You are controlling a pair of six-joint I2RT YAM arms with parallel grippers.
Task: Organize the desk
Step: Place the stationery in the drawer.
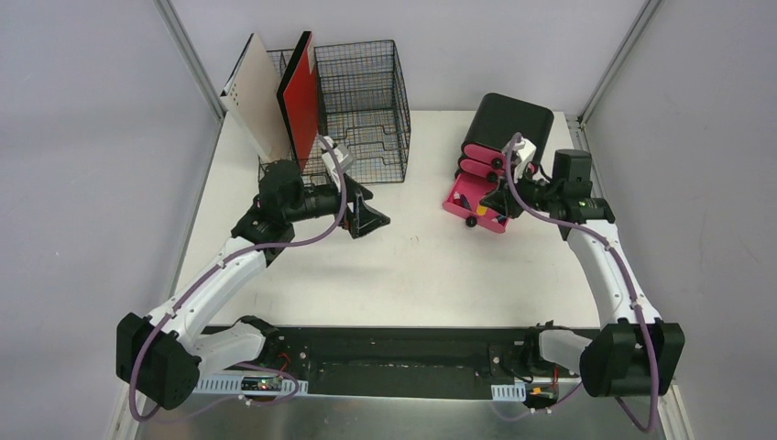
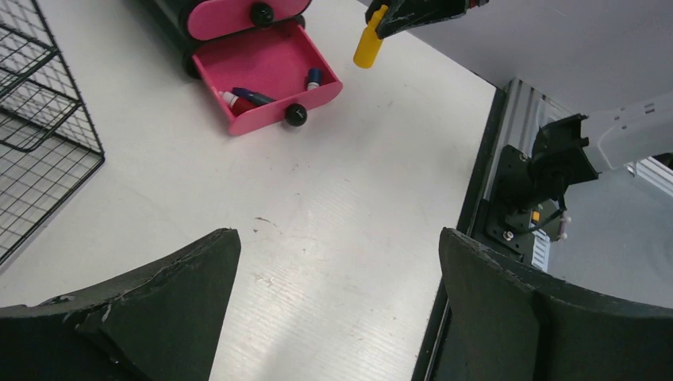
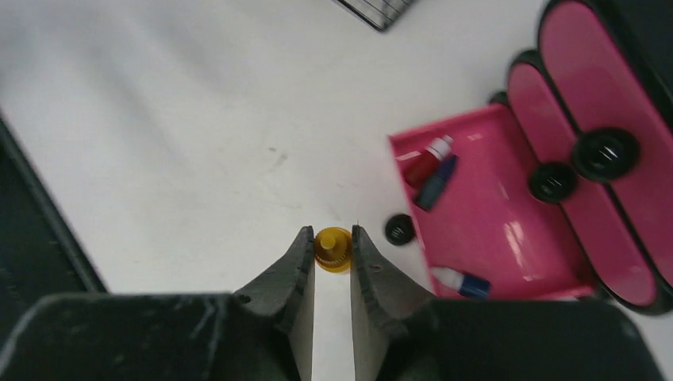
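Observation:
The desk (image 1: pixel 431 266) is a large white tabletop. My right gripper (image 3: pixel 332 232) is shut on a small yellow bottle (image 3: pixel 333 250) and holds it well above the desk, beside the front left corner of an open pink drawer (image 3: pixel 492 230). The left wrist view also shows the yellow bottle (image 2: pixel 369 44) hanging from the right gripper's tips. The drawer (image 1: pixel 476 202) holds a red bottle (image 3: pixel 424 163), a dark blue one and a blue-and-white one. My left gripper (image 1: pixel 371 218) is open and empty over the bare desk (image 2: pixel 317 198), in front of the wire-mesh organizer.
A black box with pink drawers (image 1: pixel 508 128) stands at the back right. A black wire-mesh organizer (image 1: pixel 366 101) at the back left holds a red board (image 1: pixel 300 92) and a white board (image 1: pixel 261 96). A black strip (image 1: pixel 394 353) runs along the front edge.

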